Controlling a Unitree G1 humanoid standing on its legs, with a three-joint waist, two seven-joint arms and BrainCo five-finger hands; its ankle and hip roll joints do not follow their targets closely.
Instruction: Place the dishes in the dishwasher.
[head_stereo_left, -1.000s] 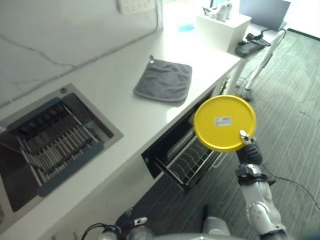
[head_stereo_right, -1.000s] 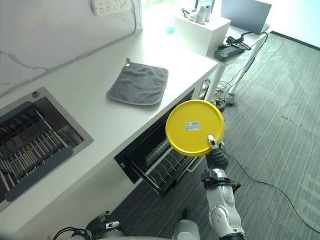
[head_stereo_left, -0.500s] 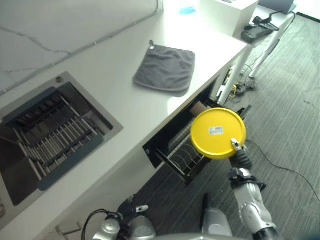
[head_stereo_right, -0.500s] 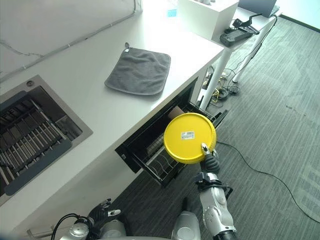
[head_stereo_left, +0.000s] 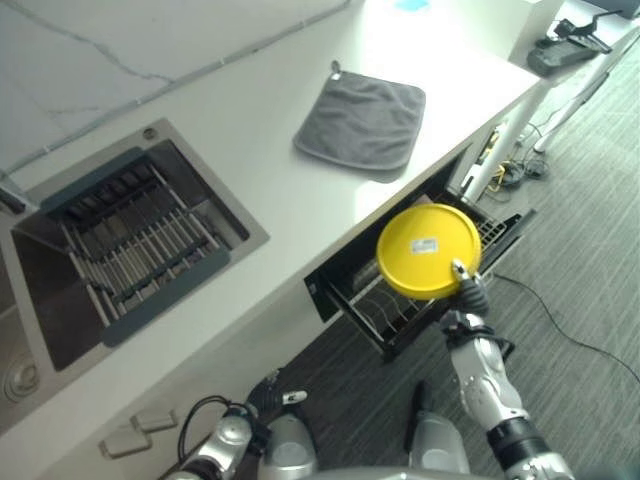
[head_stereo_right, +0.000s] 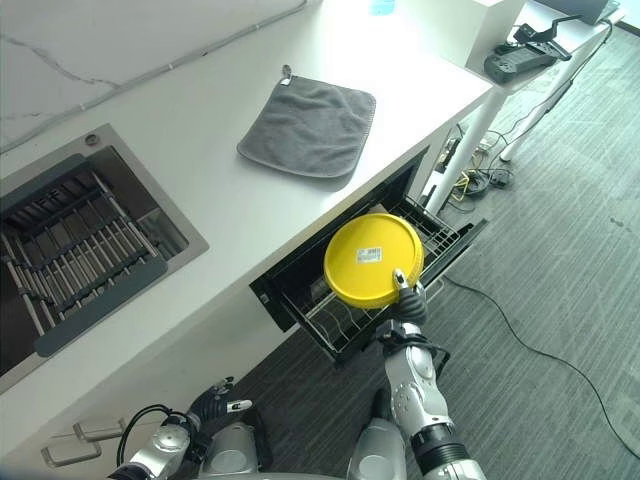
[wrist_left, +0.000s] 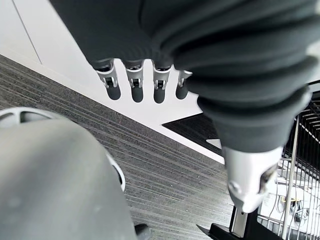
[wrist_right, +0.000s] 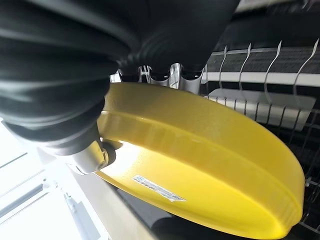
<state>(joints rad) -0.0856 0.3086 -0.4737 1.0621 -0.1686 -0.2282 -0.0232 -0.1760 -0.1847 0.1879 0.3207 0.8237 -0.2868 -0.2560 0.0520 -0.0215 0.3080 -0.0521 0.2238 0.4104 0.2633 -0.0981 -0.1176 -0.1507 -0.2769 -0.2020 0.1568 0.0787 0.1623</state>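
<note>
We see our right hand (head_stereo_right: 408, 306) raised on an upright forearm, its fingers and thumb pinching the rim of the round yellow plastic plate (head_stereo_right: 372, 260), held tilted above the pulled-out wire dishwasher rack (head_stereo_right: 440, 236) under the white bench (head_stereo_left: 270, 200). A small white label (head_stereo_left: 423, 243) sits on the plate's underside, its print too small to read. Our left hand (wrist_left: 145, 82) hangs low near the floor, fingers relaxed and holding nothing.

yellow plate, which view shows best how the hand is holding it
The right wrist view: the right hand pinches the yellow plate at its rim, thumb on the underside, fingers behind. Both eye views show the whole plate above the dishwasher rack, its grip tiny. The left wrist view shows floor.
</note>
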